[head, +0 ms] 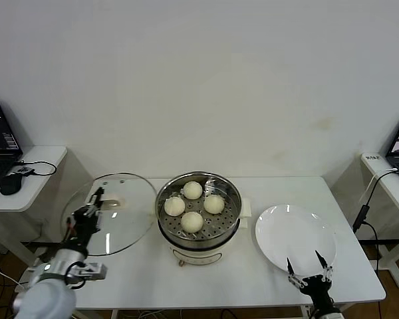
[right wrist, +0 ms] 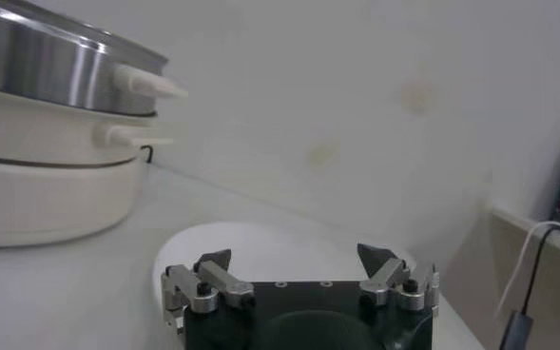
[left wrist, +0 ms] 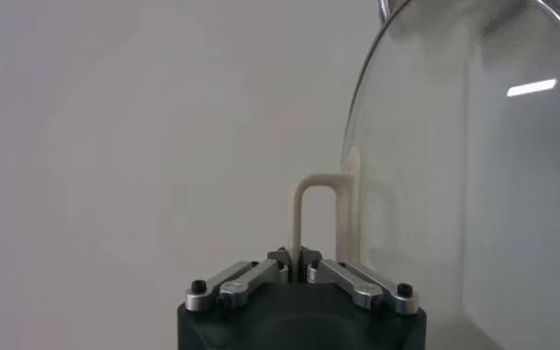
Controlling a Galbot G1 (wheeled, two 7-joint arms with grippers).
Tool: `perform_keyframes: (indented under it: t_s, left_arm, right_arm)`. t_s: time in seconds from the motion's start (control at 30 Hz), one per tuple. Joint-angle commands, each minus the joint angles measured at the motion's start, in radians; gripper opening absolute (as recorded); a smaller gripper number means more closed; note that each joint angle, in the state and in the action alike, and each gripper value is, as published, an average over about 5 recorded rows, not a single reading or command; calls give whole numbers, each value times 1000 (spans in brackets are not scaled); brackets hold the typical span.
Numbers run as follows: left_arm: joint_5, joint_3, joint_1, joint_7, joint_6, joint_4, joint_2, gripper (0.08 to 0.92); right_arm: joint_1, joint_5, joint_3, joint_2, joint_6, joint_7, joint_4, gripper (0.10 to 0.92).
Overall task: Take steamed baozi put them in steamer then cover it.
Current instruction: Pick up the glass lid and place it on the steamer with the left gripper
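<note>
Table (head: 186,292): white, carrying the steamer in the middle and the plate to its right.
Steamer (head: 198,234): steel pot on a white base, centre of the table, top uncovered.
Cover (head: 130,199): glass lid held up to the left of the steamer, tilted, its rim near the pot but apart from it.
Plate (head: 306,249): white, right of the steamer, nothing on it.
Steamed baozi (head: 192,221): all four sit on the perforated tray inside the steamer.
Left gripper (left wrist: 296,259): left of the steamer, jaws clamped together on the cover's cream bar handle (left wrist: 310,204).
Right gripper (head: 309,272): at the near right edge of the table, just over the plate's near rim, jaws spread wide with nothing between them.
Progress: loading looks finished, with the plate bare and the tray full.
Left to do: carry the cover right over the pot, level it and lower it onto the rim.
</note>
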Motion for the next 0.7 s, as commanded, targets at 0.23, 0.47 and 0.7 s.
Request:
perform_keyframes:
  t_s: [0.23, 0.47, 0.7]
  left_arm:
    - [223, 412, -334, 193, 166, 41, -145, 137]
    - [324, 510, -463, 235, 185, 144, -262, 137]
    - [341, 559, -509, 230, 184, 227, -332, 137]
  right_arm:
    - [-6, -168, -13, 59, 33, 49, -28, 823]
    - [-5, -195, -10, 86, 45, 59, -43, 823]
    - [-1, -200, -5, 87, 60, 62, -67, 823]
